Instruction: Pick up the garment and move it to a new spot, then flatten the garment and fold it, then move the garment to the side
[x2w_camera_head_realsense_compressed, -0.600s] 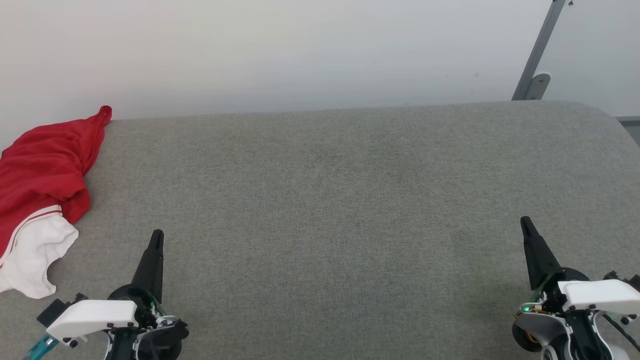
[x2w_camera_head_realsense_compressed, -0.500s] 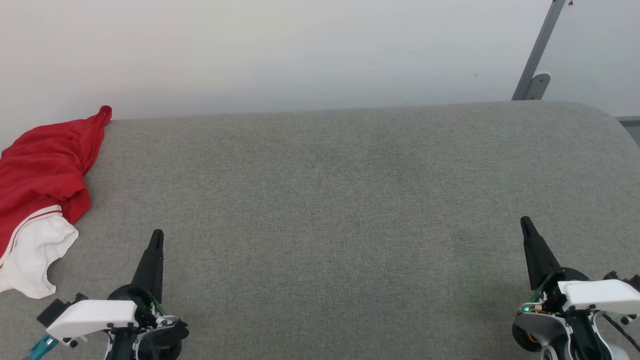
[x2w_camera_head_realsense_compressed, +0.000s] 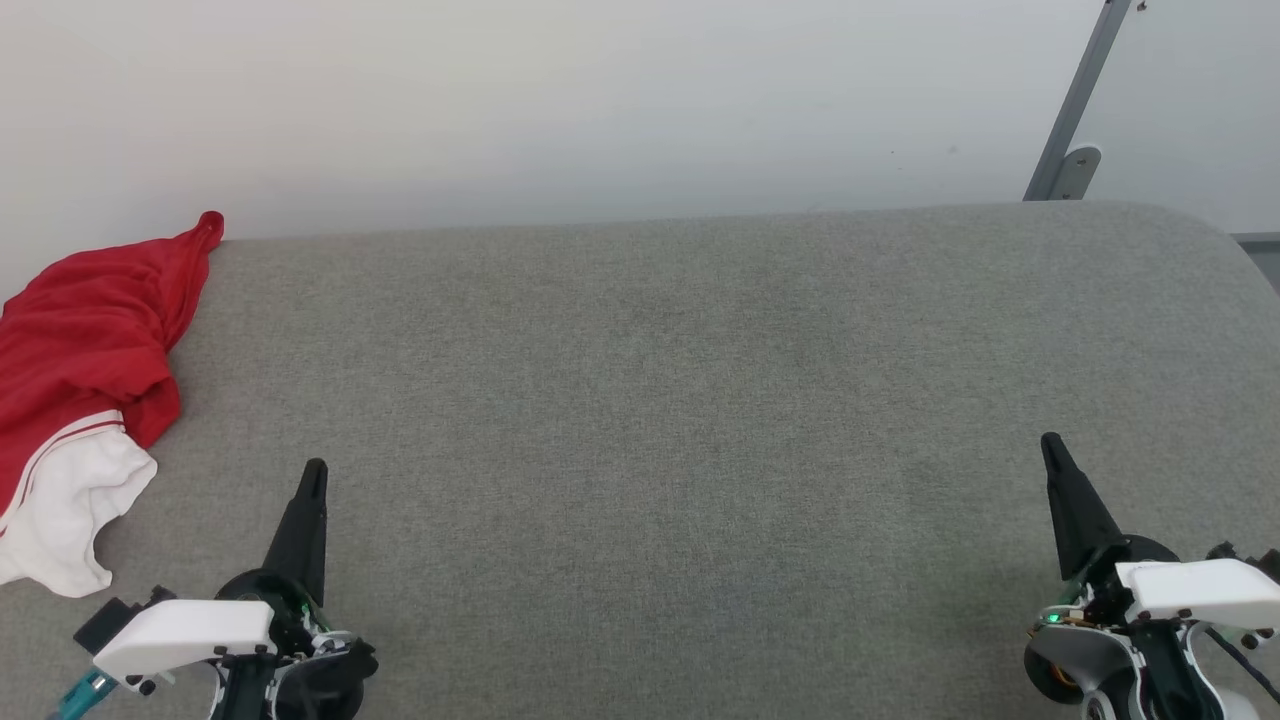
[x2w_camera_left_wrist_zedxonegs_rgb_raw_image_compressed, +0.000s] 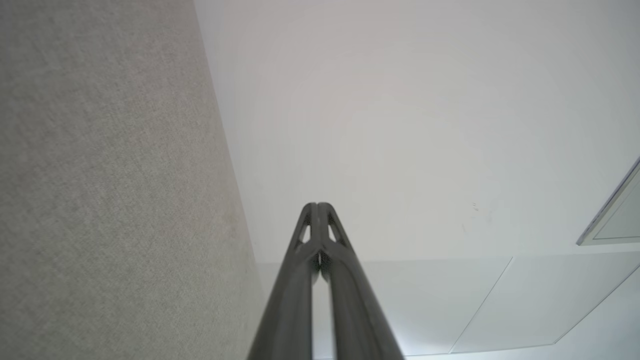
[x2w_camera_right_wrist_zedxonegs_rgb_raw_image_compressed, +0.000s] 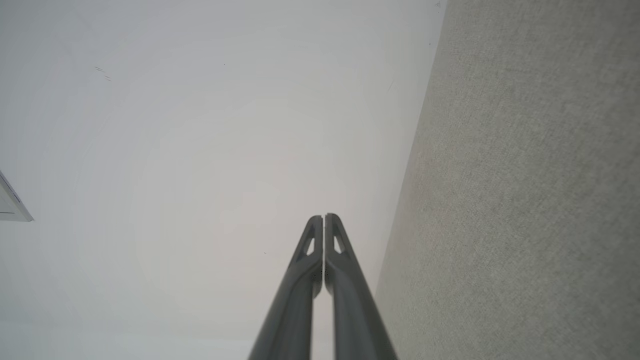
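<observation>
Two grippers, left gripper (x2w_camera_head_realsense_compressed: 314, 470) and right gripper (x2w_camera_head_realsense_compressed: 1049, 443), jaws pressed together, empty, over the grey table (x2w_camera_head_realsense_compressed: 660, 400). The garment (x2w_camera_head_realsense_compressed: 85, 350) lies crumpled at the table's far-left edge, apart from both.

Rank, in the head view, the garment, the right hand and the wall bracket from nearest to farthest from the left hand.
1. The garment, at the left edge.
2. The right hand, lower right.
3. The wall bracket, upper right, at the back.
</observation>
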